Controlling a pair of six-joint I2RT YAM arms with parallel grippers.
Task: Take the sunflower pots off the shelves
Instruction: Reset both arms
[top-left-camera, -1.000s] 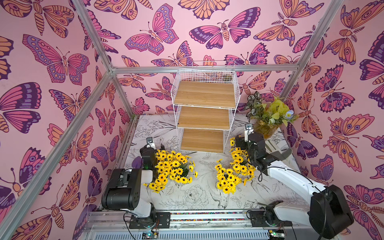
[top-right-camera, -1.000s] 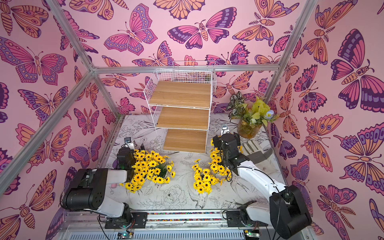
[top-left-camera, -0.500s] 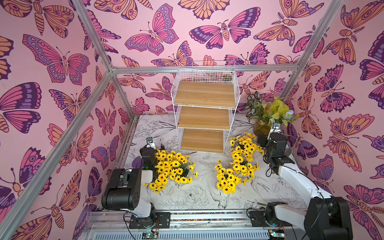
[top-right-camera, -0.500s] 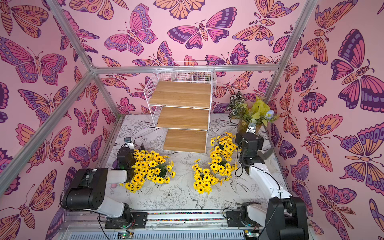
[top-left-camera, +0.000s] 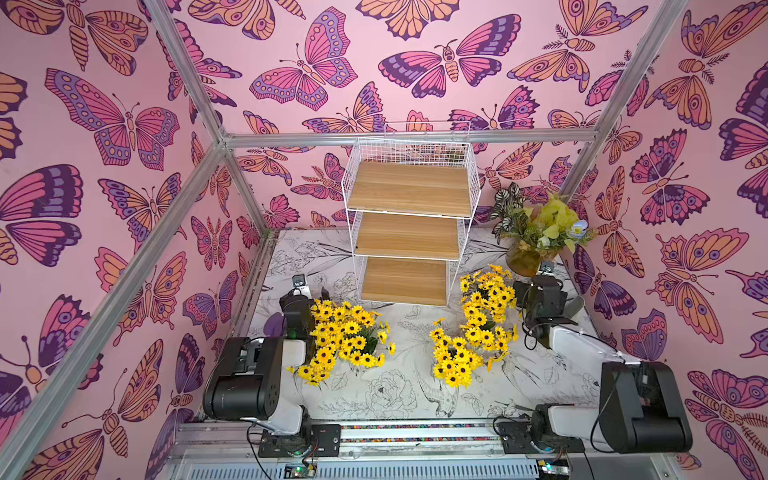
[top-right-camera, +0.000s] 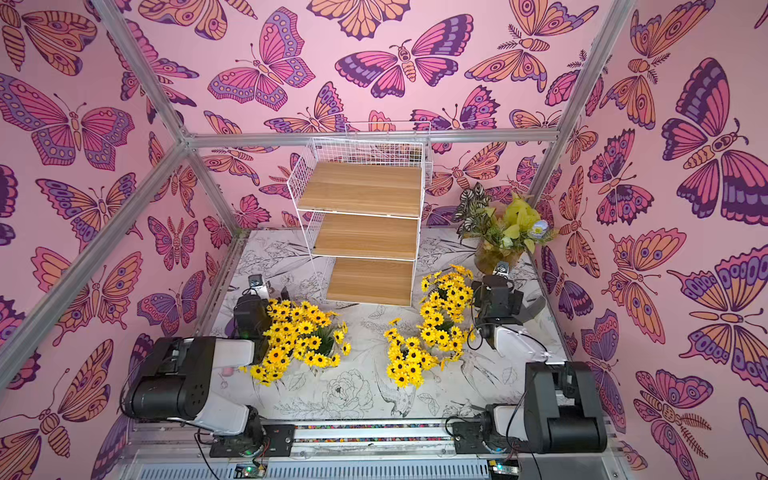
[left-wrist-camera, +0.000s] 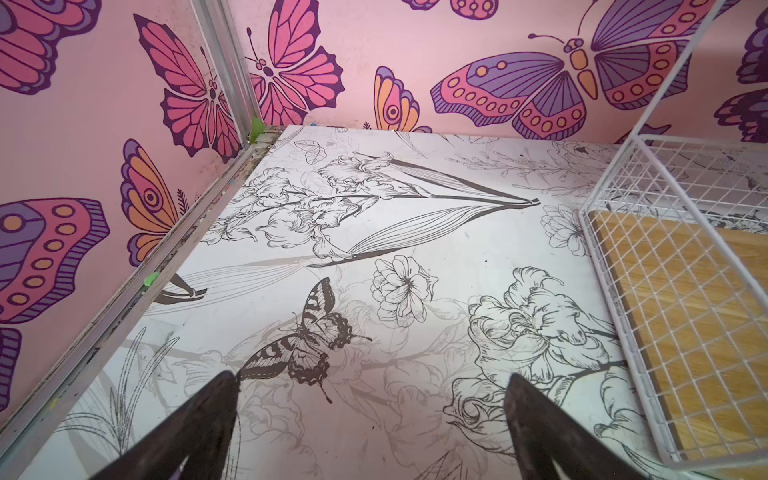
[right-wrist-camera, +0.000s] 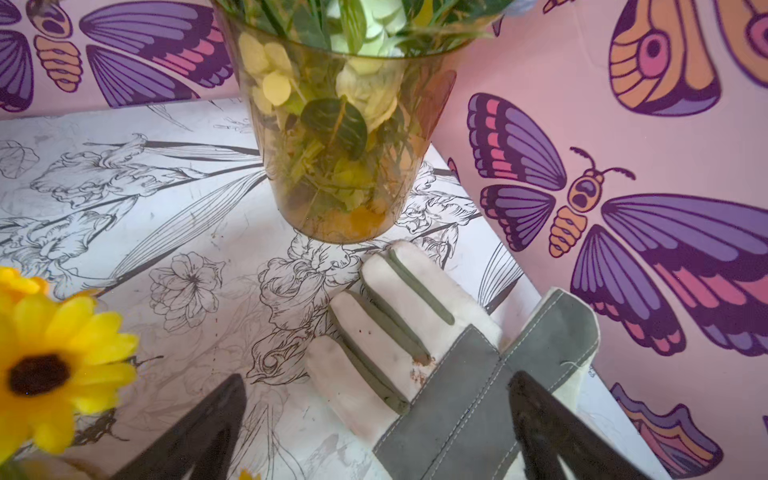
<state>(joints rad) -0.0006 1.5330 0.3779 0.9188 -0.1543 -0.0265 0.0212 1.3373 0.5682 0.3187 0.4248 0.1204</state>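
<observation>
The right pincer (right-wrist-camera: 376, 380) is seen wide open and empty. Under its jaws a grey and white glove (right-wrist-camera: 399, 316) lies on the worktop (right-wrist-camera: 124, 232), and straight ahead stands the amber vase (right-wrist-camera: 336, 145). The sunflower pots (top-left-camera: 478, 324) nearest to it are not in front of it but to its side, toward the shelves (top-left-camera: 409, 187). Only a few blooms are caught at the edge of the right wrist view. This group is drawn out in a line from the foot of the shelves toward the robot base, and the right arm is clearly the nearer one. The left pincer (left-wrist-camera: 370, 375) is also spread wide with nothing in it, held above bare worktop just beside the lowest tier. A second group of pots stands close to this arm. The pots themselves are hidden under the flowers. All three boards are bare in both top views, so the task is judged to be finished, and no further grasp seems needed.

Compared with one second ago, the right pincer has been carried away from the flowers near the shelf foot, outward to the vase. The left arm has not moved.
</observation>
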